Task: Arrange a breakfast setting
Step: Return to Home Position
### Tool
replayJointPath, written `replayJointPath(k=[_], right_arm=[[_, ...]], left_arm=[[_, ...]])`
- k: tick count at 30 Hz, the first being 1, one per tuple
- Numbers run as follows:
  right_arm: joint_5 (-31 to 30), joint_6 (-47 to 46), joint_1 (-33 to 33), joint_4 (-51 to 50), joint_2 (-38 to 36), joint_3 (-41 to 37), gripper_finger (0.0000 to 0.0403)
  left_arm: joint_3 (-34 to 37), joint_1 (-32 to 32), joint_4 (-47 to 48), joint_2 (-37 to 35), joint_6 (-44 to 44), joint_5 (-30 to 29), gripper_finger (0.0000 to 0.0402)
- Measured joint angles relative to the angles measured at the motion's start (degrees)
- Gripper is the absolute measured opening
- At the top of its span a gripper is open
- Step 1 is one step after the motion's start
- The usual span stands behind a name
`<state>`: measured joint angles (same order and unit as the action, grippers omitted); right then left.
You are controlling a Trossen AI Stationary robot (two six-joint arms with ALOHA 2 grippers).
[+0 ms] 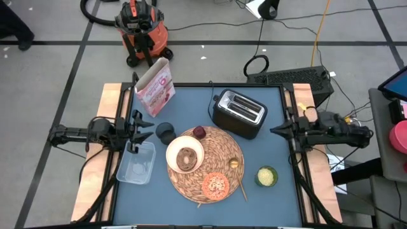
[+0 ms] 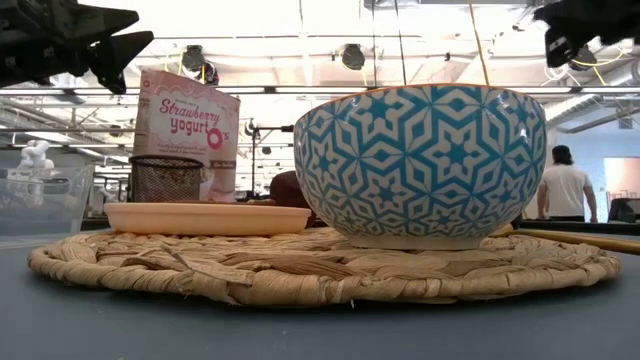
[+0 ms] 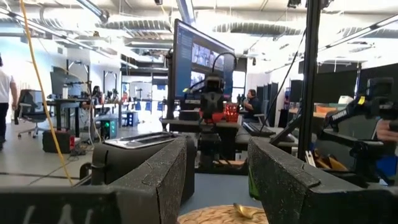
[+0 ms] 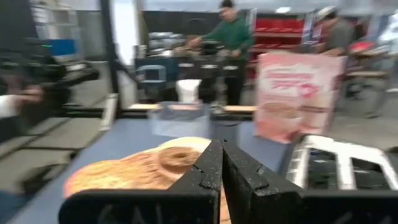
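Table (image 1: 191,105) sides: left gripper (image 1: 141,132), right gripper (image 1: 275,130)

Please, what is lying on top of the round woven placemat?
On the placemat: a cream dish holding a brown ring, a dark-red fruit, an orange dish and a spoon. The mat under them is partly covered.

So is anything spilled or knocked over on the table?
Nothing is spilled or tipped over. The one slightly untidy thing is the wooden spoon. Its bowl end lies on the straw placemat, but its thin handle pokes out past the mat's rim, on the side where the green-yellow cup stands.
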<state>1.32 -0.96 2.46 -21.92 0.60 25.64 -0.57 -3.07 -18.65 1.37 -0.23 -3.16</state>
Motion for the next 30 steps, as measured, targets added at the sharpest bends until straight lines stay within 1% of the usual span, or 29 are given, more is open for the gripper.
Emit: replayJointPath(k=[4, 7, 12, 19, 25, 30], right_arm=[[-5.91, 2.43, 0.00, 6.15, -0.16, -4.84, 0.0001], [-5.93, 4.37, -0.02, 11.61, -0.21, -8.64, 0.0001], [-6.05, 4.69, -0.02, 18.04, -0.19, -14.44, 0.0001], [-6.29, 4.86, -0.02, 23.20, -0.19, -18.71, 0.0001], [-11.80, 4.70, -0.02, 24.01, -0.19, -21.73, 0.0000], [-11.67, 4.69, 0.00, 25.10, -0.17, -23.62, 0.0000]], left_arm=[[-0.03, 0.00, -0.84, 0.00, 0.13, 0.00, 0.0179], [-0.03, 0.00, -0.93, 0.00, 0.42, 0.00, 0.0179], [-0.03, 0.00, -0.95, 0.00, 0.55, 0.02, 0.0179], [-0.03, 0.00, -0.92, 0.00, 0.54, 0.02, 0.0179], [-0.03, 0.00, -0.92, 0.00, 0.52, 0.02, 0.0179], [-0.03, 0.00, -0.91, 0.00, 0.49, 0.01, 0.0179]])
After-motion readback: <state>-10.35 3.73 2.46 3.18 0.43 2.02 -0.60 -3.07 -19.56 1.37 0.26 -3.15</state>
